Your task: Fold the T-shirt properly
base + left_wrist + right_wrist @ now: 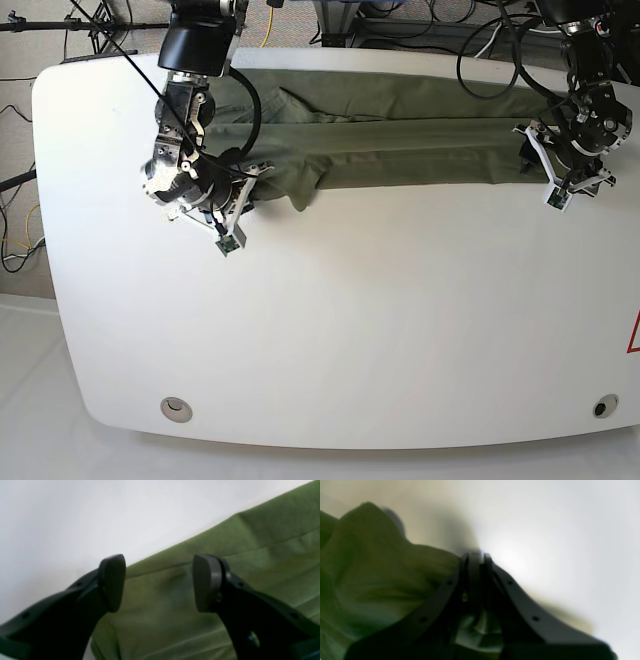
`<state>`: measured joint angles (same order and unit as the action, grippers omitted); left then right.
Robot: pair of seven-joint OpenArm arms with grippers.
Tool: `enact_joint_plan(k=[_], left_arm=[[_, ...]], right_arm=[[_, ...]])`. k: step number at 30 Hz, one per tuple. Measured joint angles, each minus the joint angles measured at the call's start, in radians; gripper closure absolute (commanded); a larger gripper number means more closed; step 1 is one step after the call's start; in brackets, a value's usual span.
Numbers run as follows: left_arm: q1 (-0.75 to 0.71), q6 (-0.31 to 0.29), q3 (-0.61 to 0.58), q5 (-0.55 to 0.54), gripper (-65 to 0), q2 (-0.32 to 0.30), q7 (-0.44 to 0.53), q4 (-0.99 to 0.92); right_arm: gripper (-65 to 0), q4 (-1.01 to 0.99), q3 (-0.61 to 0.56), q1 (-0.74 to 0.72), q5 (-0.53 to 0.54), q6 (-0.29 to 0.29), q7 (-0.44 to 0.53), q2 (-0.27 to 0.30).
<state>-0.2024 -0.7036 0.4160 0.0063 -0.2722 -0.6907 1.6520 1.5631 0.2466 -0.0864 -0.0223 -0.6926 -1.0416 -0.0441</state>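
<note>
Lying across the upper part of the white table, the T-shirt forms a long olive-green band that runs from the upper left of the base view to the upper right, folded lengthwise with a few creases along it. At the left of that view the right gripper sits over the bunched end of the cloth, near the table's left side. Its wrist view, which is blurred, shows the two fingers pressed together at frame centre, the right gripper closed with green cloth heaped at the left and showing between the finger bases, so it appears to pinch the fabric. At the right of the base view the left gripper hangs at the shirt's other end. Its wrist view shows the left gripper with pads spread wide apart above the hem of the shirt, holding nothing.
</note>
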Motion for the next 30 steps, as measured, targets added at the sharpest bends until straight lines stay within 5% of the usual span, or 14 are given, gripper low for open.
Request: enact_joint_plan(k=[11, 17, 30], left_arm=[[0.000, 0.000, 0.000, 0.000, -39.3, 0.000, 0.000, 0.000], [0.002, 0.000, 0.000, 0.001, -39.2, 0.000, 0.002, 0.000], [0.006, 0.003, 0.000, -0.001, -39.3, 0.000, 0.003, -0.006]], right_arm=[[0.0, 0.106, -0.003, 0.016, 0.005, 0.000, -0.053, -0.003], [0.0, 0.249, -0.002, 0.055, 0.061, -0.003, -0.210, -0.005], [0.0, 0.378, -0.008, 0.140, 0.158, -0.005, -0.309, -0.006]])
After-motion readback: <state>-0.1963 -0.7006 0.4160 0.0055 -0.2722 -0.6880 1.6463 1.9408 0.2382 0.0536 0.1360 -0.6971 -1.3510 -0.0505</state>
